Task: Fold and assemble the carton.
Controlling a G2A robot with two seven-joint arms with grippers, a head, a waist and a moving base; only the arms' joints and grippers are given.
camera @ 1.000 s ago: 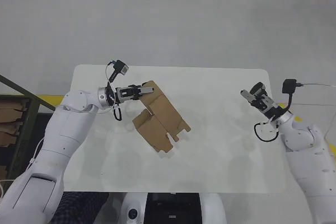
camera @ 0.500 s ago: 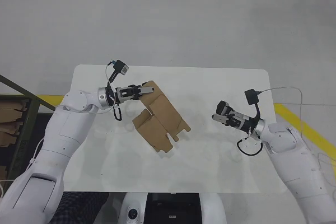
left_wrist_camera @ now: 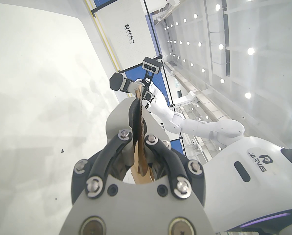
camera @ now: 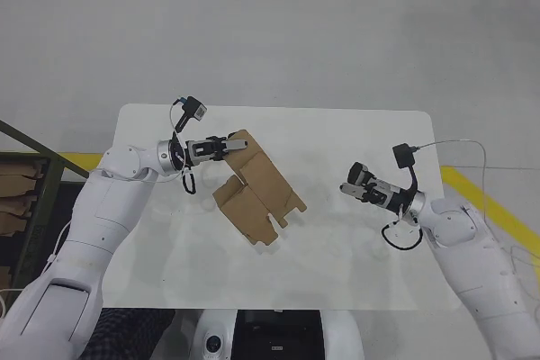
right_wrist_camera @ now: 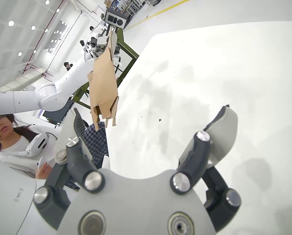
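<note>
Carton [camera: 256, 191] assembly looks to be at an early stage. The brown cardboard is a collapsed blank, with its panels lying flat against one another and its notched flaps sticking out at the loose end. No wall has been stood up and no flap has been tucked.

The blank sits over the left half of the tabletop [camera: 360, 261]. Its gripped end lies toward the far edge, and the rest runs diagonally toward the middle. In the right wrist view the carton [right_wrist_camera: 103, 81] appears to hang from that grip with its flapped end free. It therefore seems raised off the surface rather than lying on it, though I cannot tell for certain.

The left hand [camera: 227, 146] is clenched on the carton's far end. In its own wrist view the cardboard edge [left_wrist_camera: 138, 123] is pinched between the two pads, and the sheet runs away from the camera edge-on.

The right hand [camera: 353, 180] is released, and its own view shows the fingers [right_wrist_camera: 219, 123] spread wide with nothing between them. It hangs above the right half of the tabletop, well apart from the carton and pointed toward its loose end.

Almost all of the work appears to remain:
- The right hand has to take the free end.
- The flat tube must be pulled open into a box shape.
- The flaps then have to be folded in and locked.

With one end pinched and the other dangling, the blank could swing or twist when first touched.
</note>
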